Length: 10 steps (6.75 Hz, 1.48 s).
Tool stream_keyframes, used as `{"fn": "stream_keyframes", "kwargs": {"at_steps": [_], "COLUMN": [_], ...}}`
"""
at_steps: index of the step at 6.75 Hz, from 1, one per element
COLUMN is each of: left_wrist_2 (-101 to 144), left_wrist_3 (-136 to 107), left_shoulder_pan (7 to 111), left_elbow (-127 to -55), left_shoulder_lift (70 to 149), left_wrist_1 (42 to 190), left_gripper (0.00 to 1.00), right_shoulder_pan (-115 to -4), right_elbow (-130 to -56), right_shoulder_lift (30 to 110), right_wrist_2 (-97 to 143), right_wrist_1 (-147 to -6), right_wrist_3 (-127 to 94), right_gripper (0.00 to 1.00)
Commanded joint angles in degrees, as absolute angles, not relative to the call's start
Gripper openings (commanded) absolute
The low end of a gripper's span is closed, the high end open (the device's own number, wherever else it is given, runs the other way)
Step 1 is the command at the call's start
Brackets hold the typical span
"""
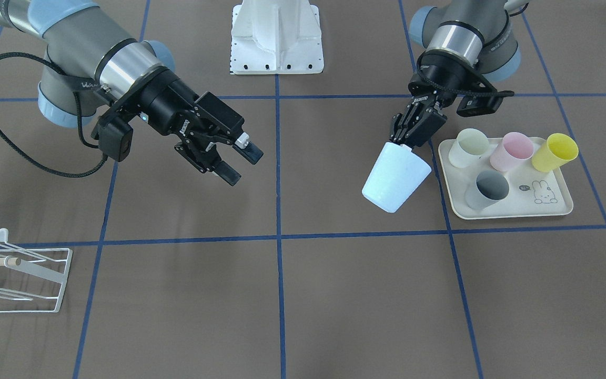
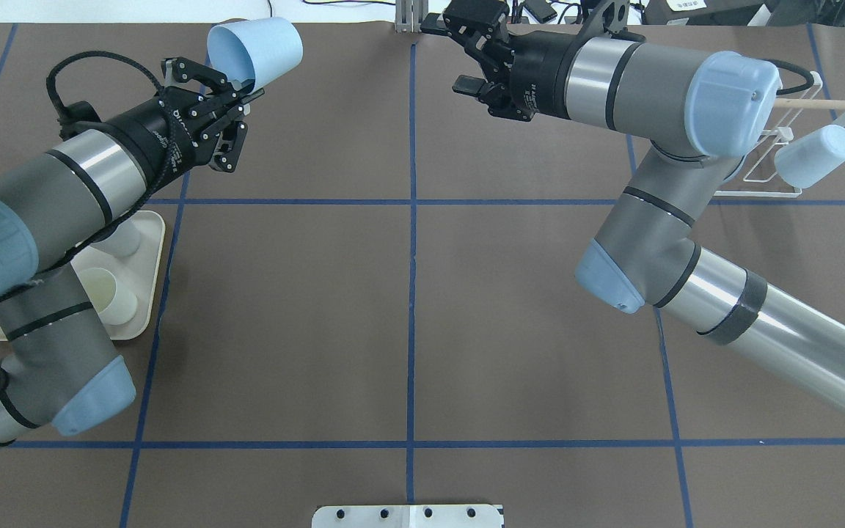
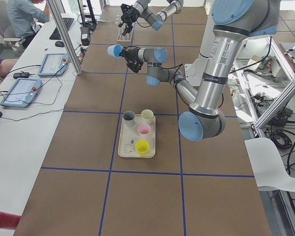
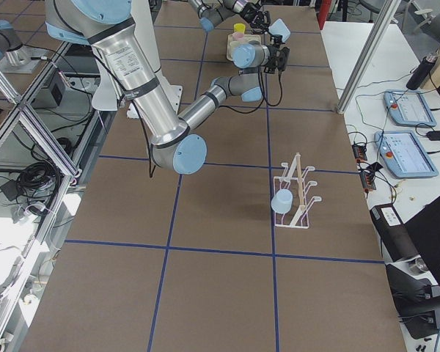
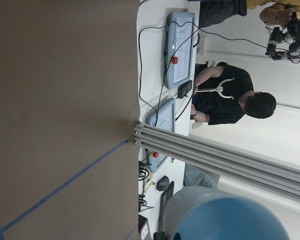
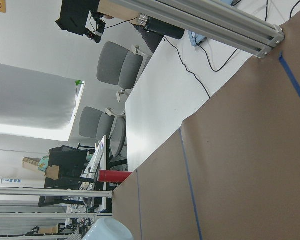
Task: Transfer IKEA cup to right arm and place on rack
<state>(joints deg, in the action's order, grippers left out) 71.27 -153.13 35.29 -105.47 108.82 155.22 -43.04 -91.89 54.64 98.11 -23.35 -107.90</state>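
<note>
Above the desk (image 1: 334,295), the left gripper (image 1: 407,142) clamps the pale blue cup (image 1: 395,179) by its rim — the right gripper (image 1: 244,167) faces it, jaws apart.

A brown tabletop (image 1: 366,295) runs across the whole view, marked off in big squares by blue tape. A cream tray (image 1: 518,204) with a printed rabbit sits flat at middle right. The white wire rack (image 1: 29,272) stands at the lower left edge. A white mounting base (image 1: 276,52) is at top centre.
</note>
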Motion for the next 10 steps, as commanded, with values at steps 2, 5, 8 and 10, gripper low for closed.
{"fn": "stream_keyframes", "kwargs": {"at_steps": [2, 5, 8, 10], "left_wrist_2": [62.5, 59.3, 59.1, 58.7], "left_wrist_3": [-161.9, -163.8, -163.5, -163.3], "left_shoulder_pan": [28.9, 27.4, 25.8, 24.3], "left_elbow": [-104.2, -101.4, -101.4, -101.3], "left_shoulder_lift": [112.8, 115.0, 117.9, 118.3], "left_wrist_1": [160.8, 165.7, 165.3, 165.2], "left_gripper": [0.00, 0.00, 0.00, 0.00], "right_shoulder_pan": [-41.0, -39.1, -38.2, -37.9], "right_elbow": [-91.4, -91.3, -91.2, -91.3], "right_shoulder_lift": [52.0, 51.9, 51.9, 51.9], "right_wrist_2": [97.6, 93.7, 92.5, 92.4], "right_wrist_1": [-21.3, -17.7, -17.7, -17.7], "right_wrist_3": [-112.0, -112.2, -112.2, -112.2], "right_gripper": [1.00, 1.00, 1.00, 1.00]}}
